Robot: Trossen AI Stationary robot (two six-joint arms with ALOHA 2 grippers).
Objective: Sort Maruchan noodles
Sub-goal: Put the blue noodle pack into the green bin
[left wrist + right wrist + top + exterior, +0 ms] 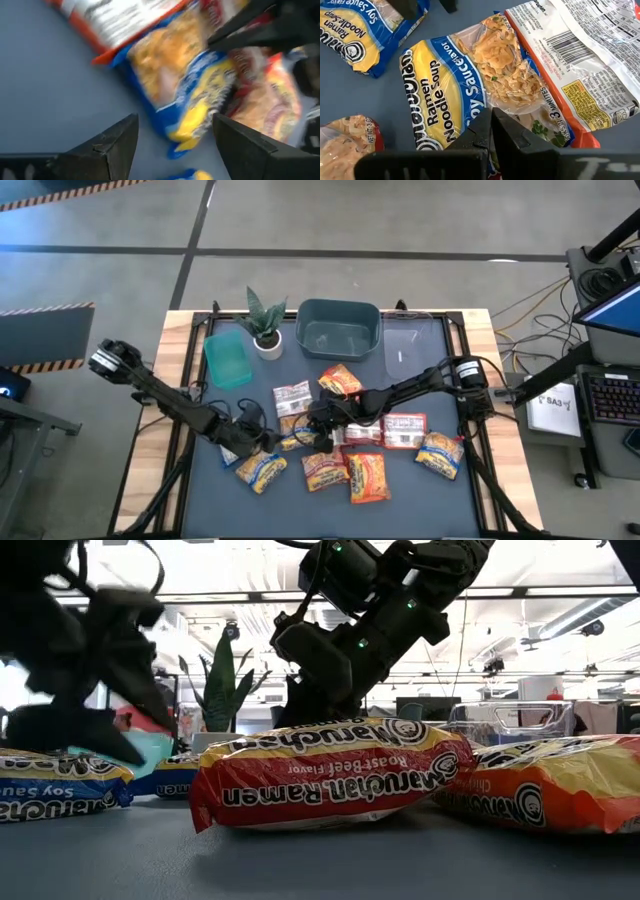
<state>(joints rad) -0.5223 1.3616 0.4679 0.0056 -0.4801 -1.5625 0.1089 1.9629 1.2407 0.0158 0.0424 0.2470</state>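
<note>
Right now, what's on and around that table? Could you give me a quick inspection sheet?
Surface: dark mat on a wooden table.
Job's things: about a dozen noodle packets scattered mid-mat, with blue, red and orange kinds mixed and some overlapping; none in the bin.
Clutter: plant, teal bin, teal tray and clear tub along the far edge.
Grippers: left gripper, jaws open over a blue packet; right gripper, jaws shut, tips at a soy-sauce packet.
Cables: loose cables on the floor right of the table.
Surroundings: concrete floor; a keyboard on a desk to the right.
</note>
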